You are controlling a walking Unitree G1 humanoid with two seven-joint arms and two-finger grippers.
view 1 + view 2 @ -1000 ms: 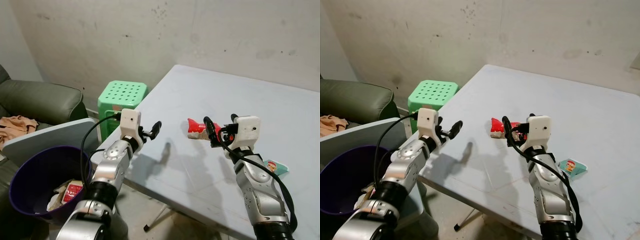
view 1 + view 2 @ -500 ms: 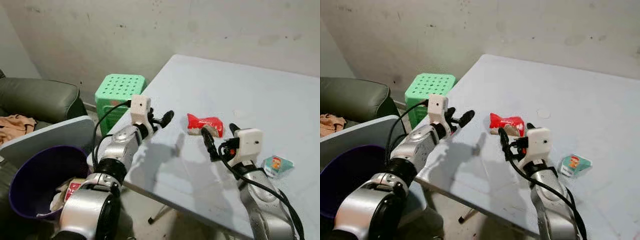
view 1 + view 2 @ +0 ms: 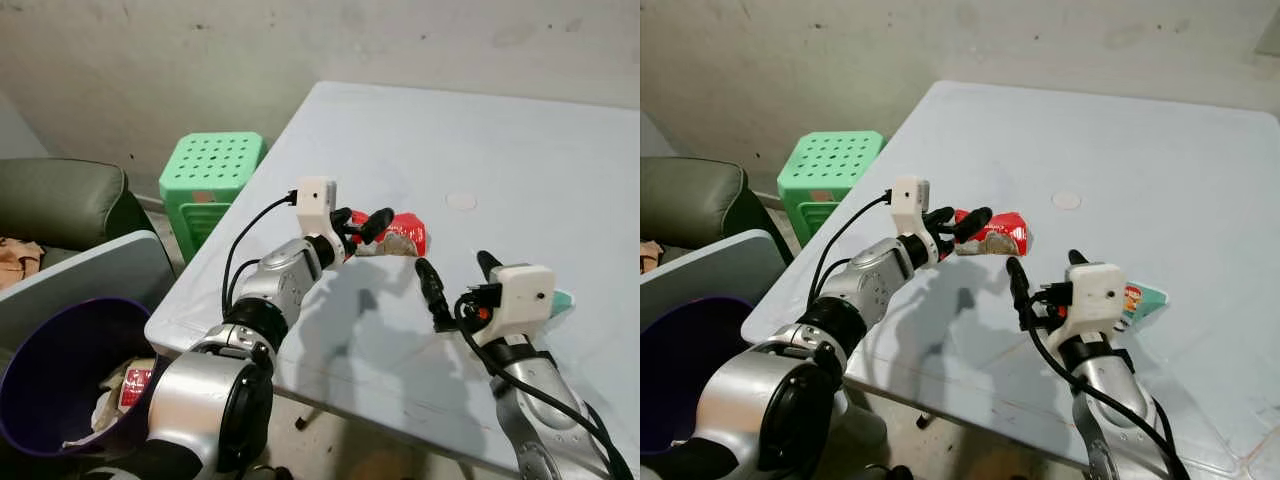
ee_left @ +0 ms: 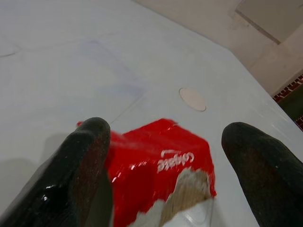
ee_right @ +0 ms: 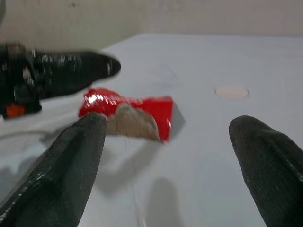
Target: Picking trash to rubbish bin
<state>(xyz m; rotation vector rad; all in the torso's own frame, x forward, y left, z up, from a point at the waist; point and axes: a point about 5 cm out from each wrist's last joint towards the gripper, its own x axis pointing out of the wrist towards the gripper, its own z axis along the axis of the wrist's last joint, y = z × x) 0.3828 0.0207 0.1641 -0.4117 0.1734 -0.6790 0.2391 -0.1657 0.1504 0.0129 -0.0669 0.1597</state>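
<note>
Left gripper now reaches red wrapper near table's left edge, fingers spread around it, nothing held. You close next. Right gripper open, waiting.

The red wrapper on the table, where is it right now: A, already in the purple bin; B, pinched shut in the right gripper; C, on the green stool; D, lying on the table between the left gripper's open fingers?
D: the red wrapper lies on the table with the left gripper open around it, not yet closed.
</note>
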